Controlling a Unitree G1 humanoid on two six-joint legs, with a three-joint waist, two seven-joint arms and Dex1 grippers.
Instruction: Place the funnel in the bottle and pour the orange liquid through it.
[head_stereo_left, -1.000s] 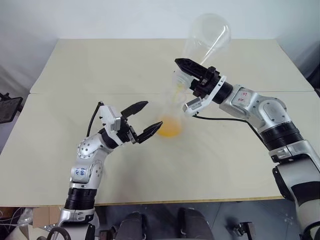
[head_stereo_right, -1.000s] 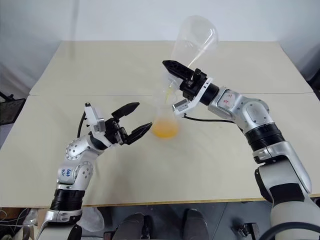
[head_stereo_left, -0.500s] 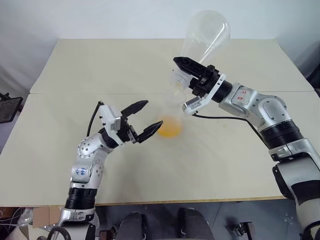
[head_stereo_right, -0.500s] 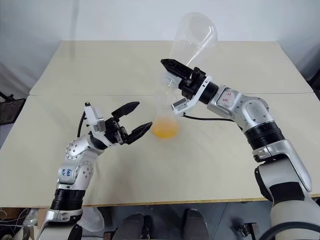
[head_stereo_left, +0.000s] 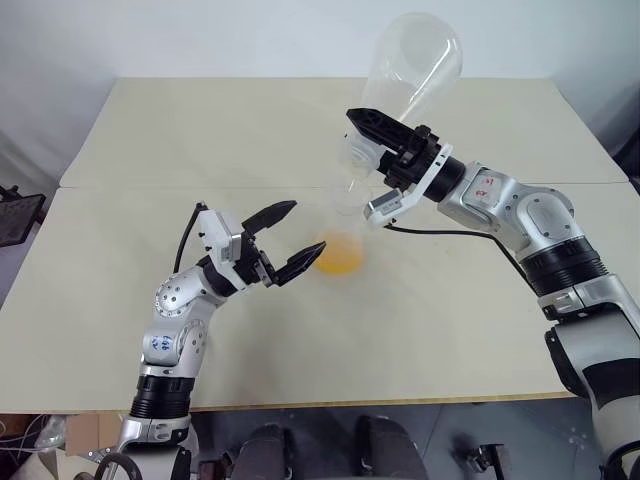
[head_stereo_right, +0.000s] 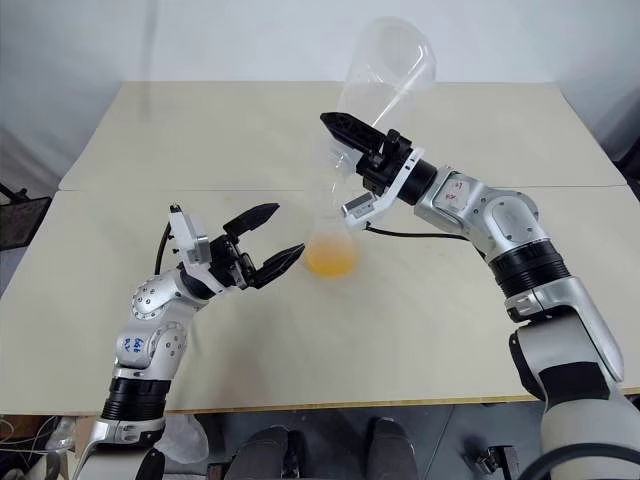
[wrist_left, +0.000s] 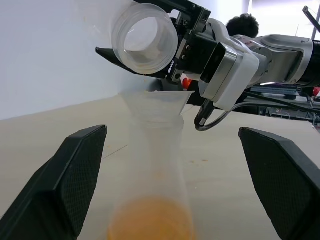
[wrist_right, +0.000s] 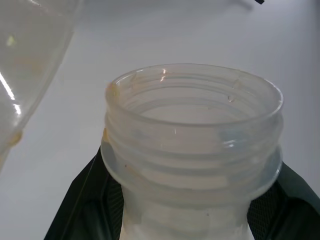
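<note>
The funnel (wrist_left: 160, 101), small and clear, sits in the neck of the bottle (head_stereo_left: 337, 222). The bottle stands upright near the middle of the pale surface (head_stereo_left: 200, 130). The orange liquid (head_stereo_left: 340, 256) lies as a bright pool in its broad base.

Just above the funnel, the right tool (head_stereo_left: 368, 140) is pressed together on the threaded neck of a flask (head_stereo_left: 412, 60). The flask is large and clear. It is tipped over, with its mouth down towards the funnel and its wide body up in the air. The mouth hangs just above the funnel's rim, and whether they touch cannot be told.

The left tool (head_stereo_left: 307, 228) is spread wide, pinching nothing. The fingertips stop just short of the bottle's lower part, both apart from it.

The surface is two tabletops butted together, with a seam crossing behind the bottle. Bare room lies on every side, and the near, far and side edges are all well away from the bottle. Only the two arms crowd it, one on either side.

There is one funnel, one bottle, one flask and two tools.
</note>
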